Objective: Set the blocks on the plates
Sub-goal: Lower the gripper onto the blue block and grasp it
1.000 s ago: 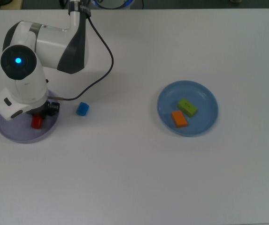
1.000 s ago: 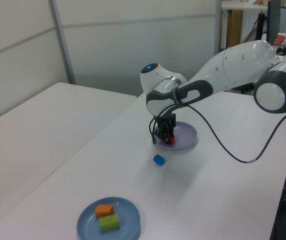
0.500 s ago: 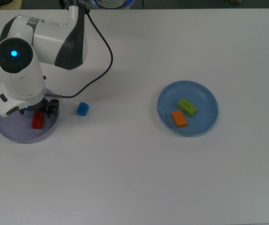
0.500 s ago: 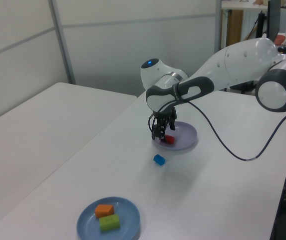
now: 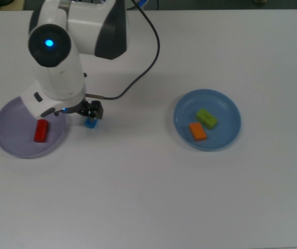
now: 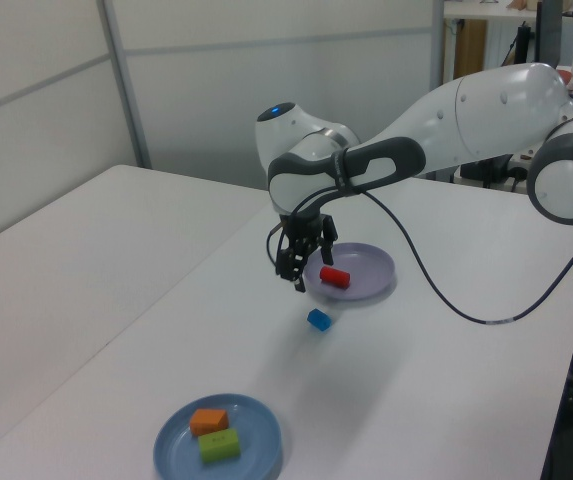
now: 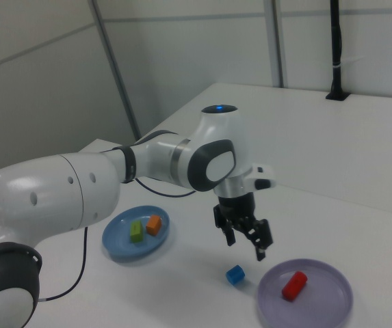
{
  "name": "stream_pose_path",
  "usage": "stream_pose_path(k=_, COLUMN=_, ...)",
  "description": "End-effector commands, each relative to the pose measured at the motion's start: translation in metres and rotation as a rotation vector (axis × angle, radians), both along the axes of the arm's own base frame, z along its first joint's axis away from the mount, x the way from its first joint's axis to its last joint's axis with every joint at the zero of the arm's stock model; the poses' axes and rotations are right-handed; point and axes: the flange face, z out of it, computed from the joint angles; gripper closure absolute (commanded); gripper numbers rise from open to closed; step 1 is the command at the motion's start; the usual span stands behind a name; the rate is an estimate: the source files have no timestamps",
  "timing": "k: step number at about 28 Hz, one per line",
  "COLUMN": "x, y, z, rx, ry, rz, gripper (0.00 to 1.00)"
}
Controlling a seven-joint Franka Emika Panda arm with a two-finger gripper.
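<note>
Blue block (image 6: 318, 319) sits on the white table (image 5: 138, 197), beside the lavender plate (image 5: 13, 142) and outside its rim. Red block (image 5: 41, 130) lies on that plate. Orange block (image 5: 198, 131) and green block (image 5: 207, 119) rest side by side on the blue plate (image 5: 226, 109). Gripper (image 7: 245, 240) hangs above the blue block, fingers spread, holding nothing.

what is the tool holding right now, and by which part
Nothing. The tool hangs open and empty above the table; the red block lies on the lavender plate and the blue block sits on the table.
</note>
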Motion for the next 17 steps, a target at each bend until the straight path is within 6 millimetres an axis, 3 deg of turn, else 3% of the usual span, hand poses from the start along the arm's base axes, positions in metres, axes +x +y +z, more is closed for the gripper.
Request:
stream_pose_path(k=1, x=-0.005, y=0.021, z=-0.009, rx=-0.001, ry=0.014, rz=-0.125, gripper=0.0)
stream_pose_path(k=6, x=-0.006, y=0.039, z=-0.021, rx=-0.009, ry=0.034, rz=-0.106, gripper=0.0)
stream_pose_path(k=10, x=-0.006, y=0.058, z=-0.043, rx=-0.022, ry=0.067, rz=-0.07, gripper=0.0)
stream_pose_path(k=17, x=-0.005, y=0.052, z=-0.066, rx=-0.066, ry=0.096, rz=-0.053, gripper=0.01)
